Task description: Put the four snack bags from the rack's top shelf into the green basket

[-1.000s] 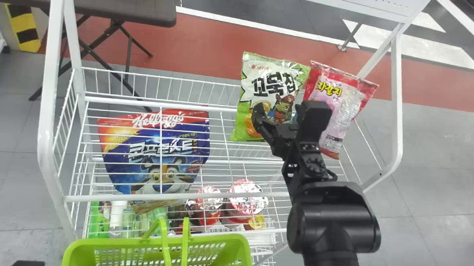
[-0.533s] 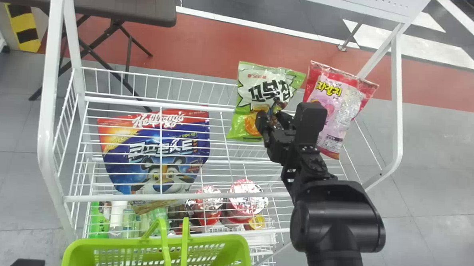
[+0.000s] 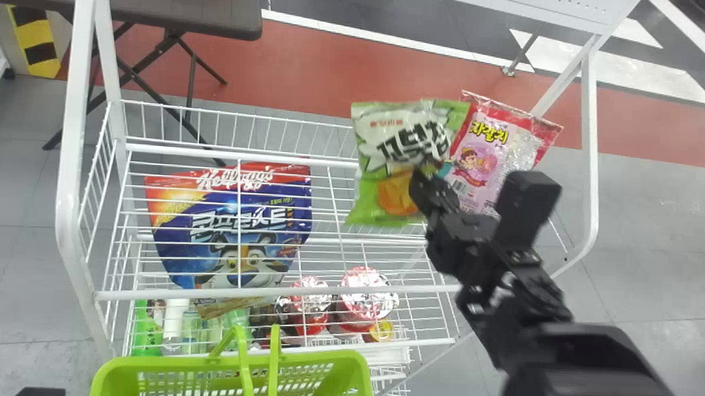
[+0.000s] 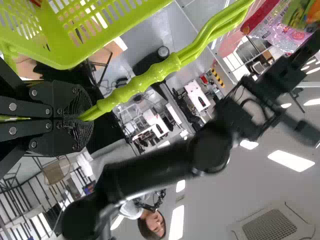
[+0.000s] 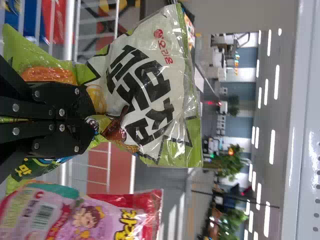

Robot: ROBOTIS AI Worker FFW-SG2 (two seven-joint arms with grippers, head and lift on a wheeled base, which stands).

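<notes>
In the head view, the right gripper (image 3: 426,183) holds the green snack bag (image 3: 399,140) at the rack's top shelf (image 3: 324,160), before the pink snack bag (image 3: 501,142); the blue cereal bag (image 3: 238,217) lies left, the green basket (image 3: 172,364) nearest. The left wrist view shows the left gripper (image 4: 82,118) clamped round the basket's handle (image 4: 150,75). In the right wrist view, the right gripper's fingers pinch the green snack bag's front.

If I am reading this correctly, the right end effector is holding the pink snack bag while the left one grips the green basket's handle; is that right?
Not quite: the right wrist view shows the right end effector holding the green-and-white snack bag, not the pink bag. The left end effector does grip the handle.
</notes>
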